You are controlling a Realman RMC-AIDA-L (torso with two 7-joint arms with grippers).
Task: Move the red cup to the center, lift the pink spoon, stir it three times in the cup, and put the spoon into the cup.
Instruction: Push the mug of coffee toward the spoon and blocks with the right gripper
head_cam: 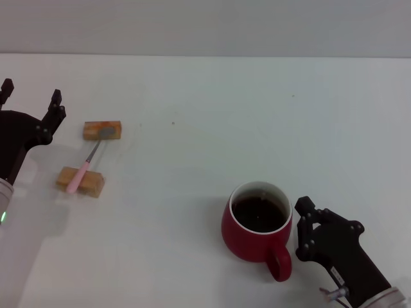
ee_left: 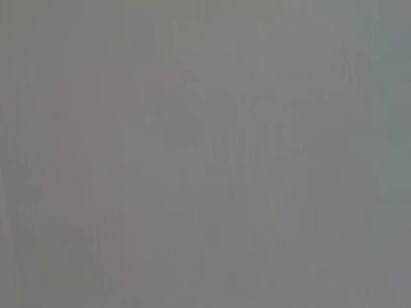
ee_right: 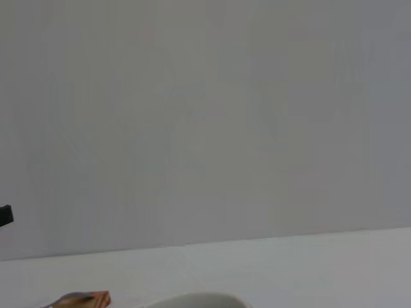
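Red cup sits right of centre on the tabletop, my right claw shut beside its handle; left claw spread near the spoon. Next I push the cup left.

A plain white table carries everything. The red cup stands upright on it toward the near right, handle facing the robot. Two tan wooden blocks lie well apart from the cup at the left, one beyond the other.
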